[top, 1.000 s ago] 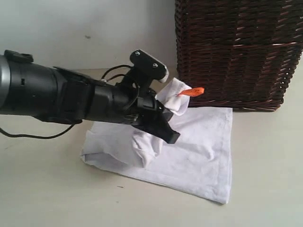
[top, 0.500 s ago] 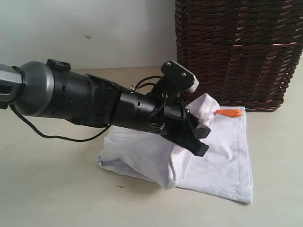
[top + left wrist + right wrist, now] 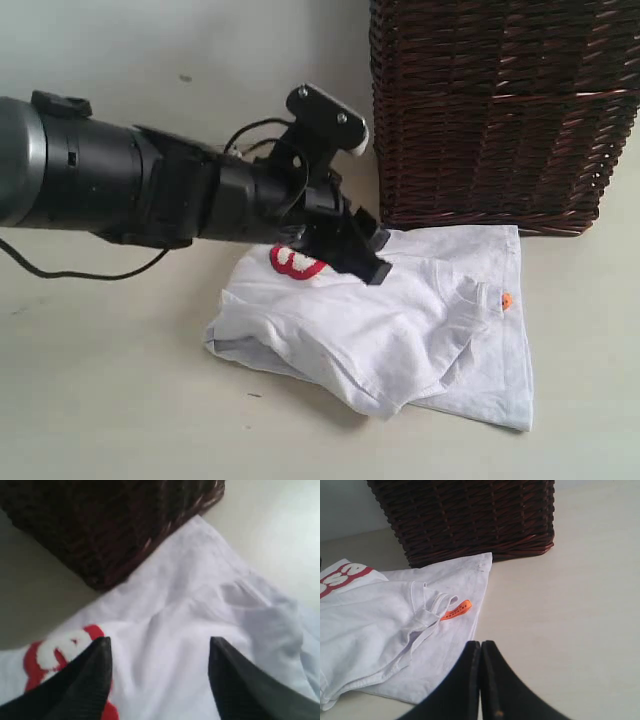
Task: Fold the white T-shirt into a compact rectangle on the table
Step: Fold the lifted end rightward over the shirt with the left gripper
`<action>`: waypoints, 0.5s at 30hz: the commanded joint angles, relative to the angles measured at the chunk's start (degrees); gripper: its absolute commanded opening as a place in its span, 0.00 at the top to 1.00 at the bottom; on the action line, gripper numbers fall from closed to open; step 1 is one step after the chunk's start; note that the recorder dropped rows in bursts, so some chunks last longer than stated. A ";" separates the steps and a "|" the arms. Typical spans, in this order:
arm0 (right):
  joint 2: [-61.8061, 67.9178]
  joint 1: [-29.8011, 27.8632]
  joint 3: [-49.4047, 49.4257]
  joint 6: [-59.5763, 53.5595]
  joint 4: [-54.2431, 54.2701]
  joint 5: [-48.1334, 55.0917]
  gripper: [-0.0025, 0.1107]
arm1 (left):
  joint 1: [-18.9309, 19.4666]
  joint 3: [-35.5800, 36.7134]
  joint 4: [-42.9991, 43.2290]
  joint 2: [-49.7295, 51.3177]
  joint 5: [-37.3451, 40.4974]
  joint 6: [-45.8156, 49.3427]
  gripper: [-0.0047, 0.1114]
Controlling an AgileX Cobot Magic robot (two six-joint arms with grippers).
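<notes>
The white T-shirt lay rumpled on the surface, at seven o'clock from the wicker basket. The left gripper hung over it, jaws apart and empty. The right gripper was pressed together.

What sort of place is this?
Probably a staged laundry-folding test bench: a white T-shirt on a plain cream table, a dark wicker basket beside it, a robot arm above.
</notes>
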 commanded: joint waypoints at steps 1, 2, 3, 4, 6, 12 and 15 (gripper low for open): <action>-0.22 0.08 0.31 -0.26 0.18 -0.17 0.98 | -0.01 3.78 0.63 1.58 2.64 0.19 0.49; -0.22 0.08 0.31 -0.26 0.18 -0.17 0.98 | -0.01 3.93 0.63 2.18 3.19 0.19 0.49; -0.22 0.08 0.31 -0.26 0.18 -0.17 0.98 | -0.01 3.92 0.63 2.60 3.86 0.08 0.49; -0.22 0.08 0.31 -0.26 0.18 -0.17 0.98 | -0.01 3.92 0.34 3.03 4.65 0.08 0.49; -0.22 0.08 0.31 -0.26 0.18 -0.17 0.98 | -0.01 3.92 -0.65 3.17 8.44 -0.41 0.49; -0.22 0.08 0.31 -0.26 0.18 -0.17 0.98 | -1.23 1.97 -1.62 5.23 11.59 -1.83 0.68; -0.22 0.08 0.31 -0.26 0.18 -0.17 0.98 | -1.45 -1.05 -1.62 5.64 9.82 -2.01 0.76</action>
